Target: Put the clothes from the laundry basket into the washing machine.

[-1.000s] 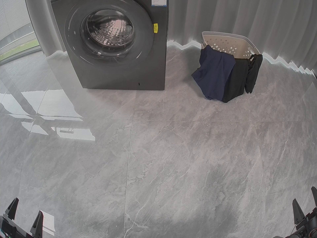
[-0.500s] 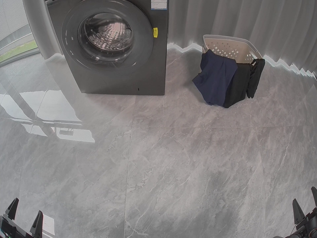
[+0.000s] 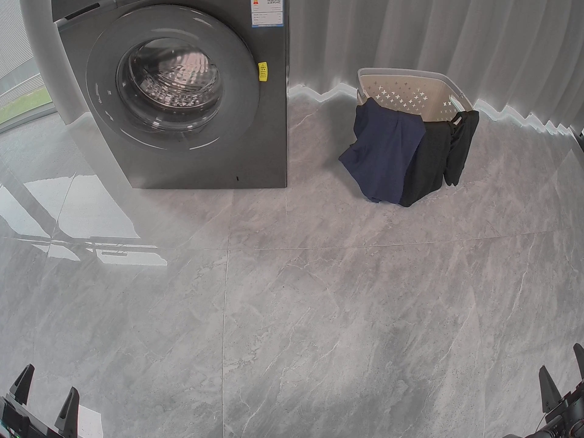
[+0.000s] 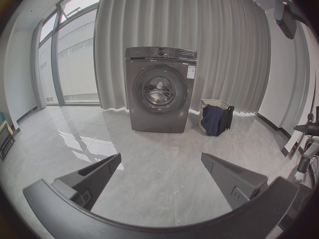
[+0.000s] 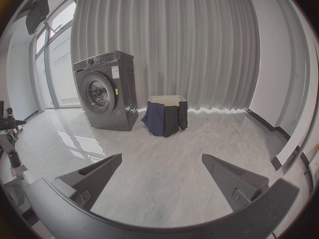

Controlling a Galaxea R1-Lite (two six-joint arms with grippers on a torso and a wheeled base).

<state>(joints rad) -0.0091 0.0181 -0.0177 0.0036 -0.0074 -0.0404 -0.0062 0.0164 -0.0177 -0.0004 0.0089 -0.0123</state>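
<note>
My head view has swung toward the laundry basket (image 3: 420,81); the things themselves stay put. Its navy garment (image 3: 383,153) and black garment (image 3: 429,162) hang well ahead of my left hand (image 4: 160,156) and right hand (image 5: 161,156), both spread wide and empty. I judge I'm approaching.

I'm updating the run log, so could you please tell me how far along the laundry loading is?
Done: nothing; the washing machine door looks shut. In hand: nothing; the left gripper and right gripper are open, empty, well short of the laundry basket. Left: the navy garment and black garments draped over its rim.
</note>
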